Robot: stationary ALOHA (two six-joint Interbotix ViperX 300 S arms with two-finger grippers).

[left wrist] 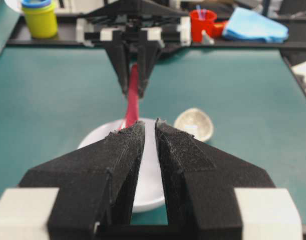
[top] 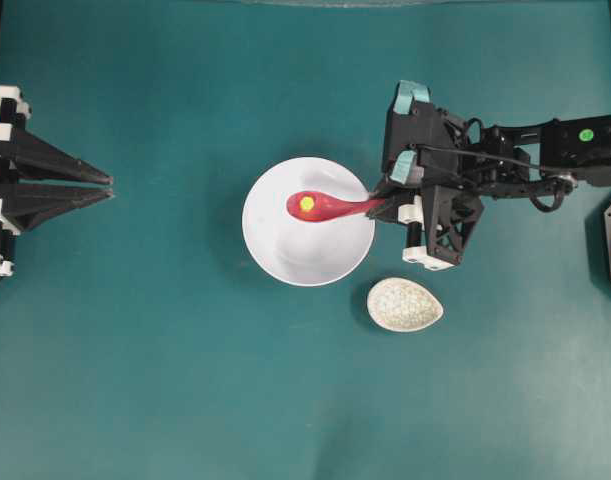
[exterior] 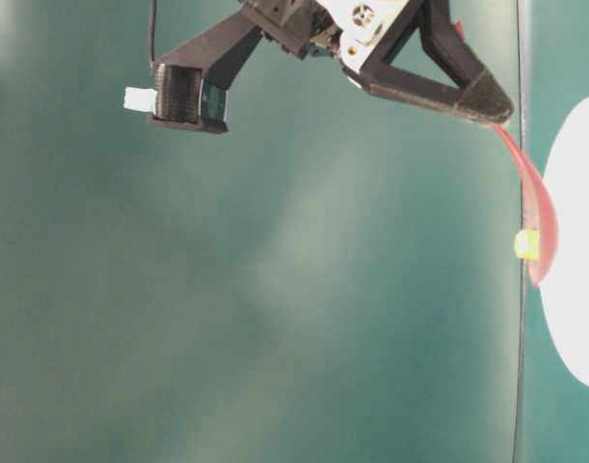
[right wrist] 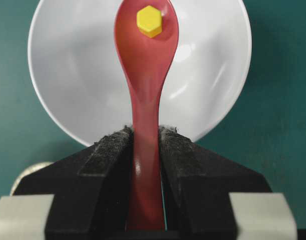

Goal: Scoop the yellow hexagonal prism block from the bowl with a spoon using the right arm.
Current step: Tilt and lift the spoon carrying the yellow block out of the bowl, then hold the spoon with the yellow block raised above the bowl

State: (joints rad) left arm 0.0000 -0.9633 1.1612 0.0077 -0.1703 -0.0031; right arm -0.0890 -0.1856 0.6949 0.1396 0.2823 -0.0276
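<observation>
My right gripper (right wrist: pixel 145 131) is shut on the handle of the red spoon (right wrist: pixel 145 75). The spoon's scoop reaches out over the white bowl (top: pixel 285 255). The yellow hexagonal block (right wrist: pixel 149 21) lies in the scoop, near its tip. Seen from overhead, the block (top: pixel 307 204) and spoon (top: pixel 335 207) sit over the bowl's upper half, with the right gripper (top: pixel 378 205) at the bowl's right rim. My left gripper (top: pixel 110 187) rests at the far left edge, fingers nearly together with nothing between them. It points at the bowl (left wrist: pixel 92 141).
A small speckled teardrop dish (top: pixel 405 304) lies on the table just right of and below the bowl. Beyond the table's far edge in the left wrist view stand a yellow tub (left wrist: pixel 40 17), a red cup (left wrist: pixel 202 24) and a blue cloth (left wrist: pixel 255 25).
</observation>
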